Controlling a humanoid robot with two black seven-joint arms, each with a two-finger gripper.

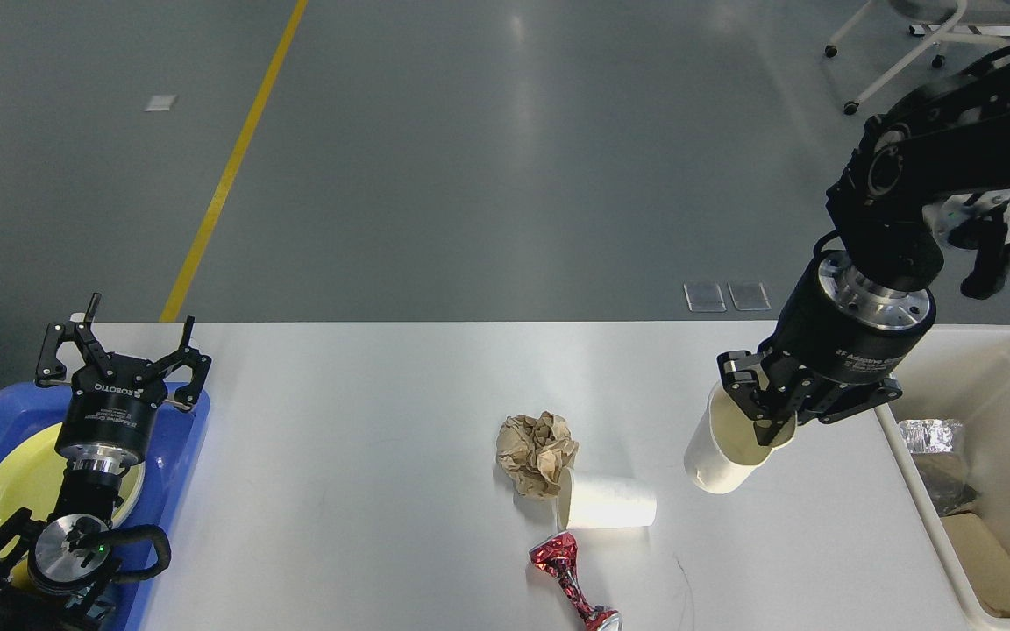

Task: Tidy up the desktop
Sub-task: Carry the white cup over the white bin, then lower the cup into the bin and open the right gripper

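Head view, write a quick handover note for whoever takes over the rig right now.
Right gripper: shut on a paper cup, held above the desktop beside the cream bin.
Left gripper: open, holding nothing, over the blue tray with its yellow plate.
Done: some trash already lies in the bin.
Left: bin the held cup, then clear the second paper cup lying on its side, the crumpled brown paper and the crushed red can.

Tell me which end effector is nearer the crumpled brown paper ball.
Right. The right end effector, holding a paper cup, is just right of the paper ball; the left end effector is far left, above the blue tray.
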